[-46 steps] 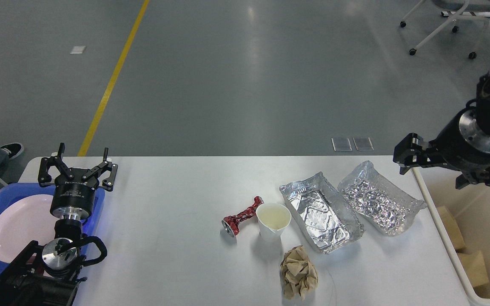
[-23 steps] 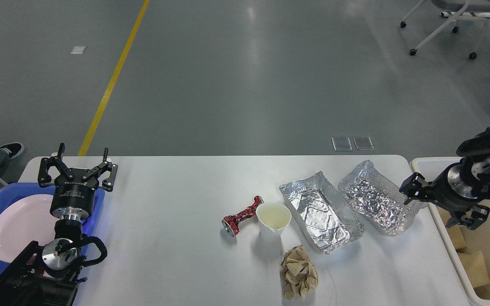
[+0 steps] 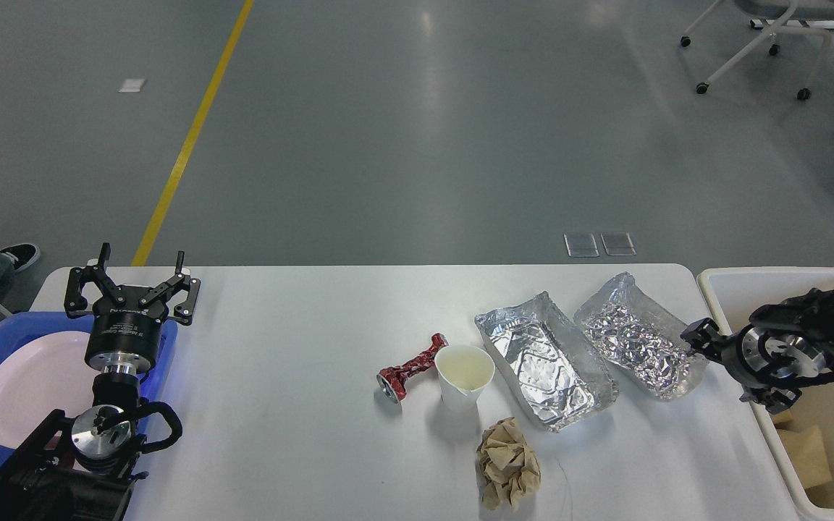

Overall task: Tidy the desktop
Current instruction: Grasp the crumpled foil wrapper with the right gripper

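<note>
Your right gripper (image 3: 693,339), jaws unreadable, sits at the right foil tray (image 3: 638,344) beside the bin (image 3: 764,278) for disposal; your left gripper (image 3: 132,278) hangs wide open, empty, at frame left.

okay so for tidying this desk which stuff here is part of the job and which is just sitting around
Part of the job:
desktop
crushed red can
paper cup
two foil trays
crumpled brown paper
beige bin
blue tray

Just around:
office chair
yellow floor line
person's shoe
</note>
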You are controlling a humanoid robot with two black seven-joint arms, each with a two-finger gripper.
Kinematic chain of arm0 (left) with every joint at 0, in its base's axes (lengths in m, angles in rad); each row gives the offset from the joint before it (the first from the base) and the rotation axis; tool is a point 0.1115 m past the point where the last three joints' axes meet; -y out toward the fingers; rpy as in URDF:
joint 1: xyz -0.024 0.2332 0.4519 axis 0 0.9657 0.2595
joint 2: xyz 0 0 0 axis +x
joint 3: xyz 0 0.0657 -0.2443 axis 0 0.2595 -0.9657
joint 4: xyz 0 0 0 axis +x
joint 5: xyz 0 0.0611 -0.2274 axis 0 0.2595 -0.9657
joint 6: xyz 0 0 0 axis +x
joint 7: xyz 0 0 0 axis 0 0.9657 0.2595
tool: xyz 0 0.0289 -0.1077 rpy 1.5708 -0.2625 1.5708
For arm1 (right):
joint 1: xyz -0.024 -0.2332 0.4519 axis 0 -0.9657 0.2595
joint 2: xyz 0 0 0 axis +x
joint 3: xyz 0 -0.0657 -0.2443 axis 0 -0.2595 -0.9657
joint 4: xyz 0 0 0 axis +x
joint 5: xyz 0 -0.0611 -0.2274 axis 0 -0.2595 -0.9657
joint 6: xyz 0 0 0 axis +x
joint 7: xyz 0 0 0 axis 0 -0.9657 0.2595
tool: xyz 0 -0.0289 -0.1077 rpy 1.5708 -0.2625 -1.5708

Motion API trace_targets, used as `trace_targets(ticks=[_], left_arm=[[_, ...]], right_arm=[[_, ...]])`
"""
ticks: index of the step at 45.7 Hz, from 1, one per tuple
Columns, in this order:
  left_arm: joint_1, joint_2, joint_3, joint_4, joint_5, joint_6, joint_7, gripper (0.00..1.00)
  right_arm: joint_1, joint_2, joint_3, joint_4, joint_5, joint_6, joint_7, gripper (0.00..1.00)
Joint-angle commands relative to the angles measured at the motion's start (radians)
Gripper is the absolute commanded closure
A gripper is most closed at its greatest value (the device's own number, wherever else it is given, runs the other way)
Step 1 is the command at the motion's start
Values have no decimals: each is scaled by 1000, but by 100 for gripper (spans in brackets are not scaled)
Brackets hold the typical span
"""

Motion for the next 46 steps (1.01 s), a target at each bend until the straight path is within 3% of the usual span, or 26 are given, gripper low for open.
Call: trace_targets(ticks=[1,14,16,23,34,46], left_arm=[[0,0,0,0,0,0,0,4],[0,0,0,0,0,0,0,4],[0,0,1,0,0,0,0,4],[0,0,1,0,0,0,0,4],[0,0,1,0,0,0,0,4],[0,0,0,0,0,0,0,4]], right_arm=[[-56,23,58,-67,-5,-7,0,0],[-103,50,74,-78,-25,-70,0,2],[-103,55,79,-78,-47,-73,0,6],[-99,55,85,-76,-59,-74,0,38],[-103,63,84,-76,-65,-76,0,71],[-103,70,84,-75,-65,-76,0,72]])
